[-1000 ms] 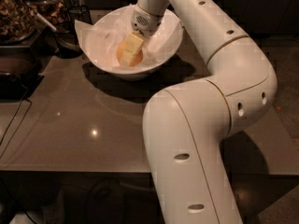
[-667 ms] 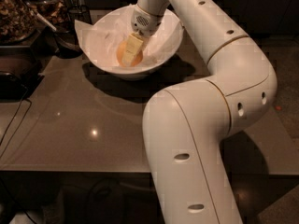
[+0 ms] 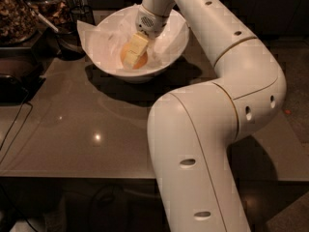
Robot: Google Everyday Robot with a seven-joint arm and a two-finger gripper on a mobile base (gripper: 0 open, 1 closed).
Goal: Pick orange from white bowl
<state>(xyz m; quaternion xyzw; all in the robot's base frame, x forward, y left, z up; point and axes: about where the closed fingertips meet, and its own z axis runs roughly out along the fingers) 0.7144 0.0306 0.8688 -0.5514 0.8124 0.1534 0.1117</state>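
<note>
At far left we see a dark cable (image 3: 13, 127) trailing over the edge of the grey table (image 3: 72, 124), and above it, in the upper left corner, a glass jar (image 3: 17, 14) filled with brown, nut-like pieces. Just right of the jar stands the white bowl (image 3: 136, 74), resting on the table and lined with crumpled white paper (image 3: 99, 40) that rises past its rim. The orange (image 3: 141, 62) lies inside the bowl, on the paper, at about the bowl's centre. The gripper (image 3: 132, 57) reaches down into the bowl from above and lies directly across the orange, touching it and hiding its middle, so that the fruit shows on either side. Whether the gripper has closed on the orange or merely rests against it we cannot tell. To the right, the white arm (image 3: 231, 76) bends back from the bowl and fills the lower right of the view.
</note>
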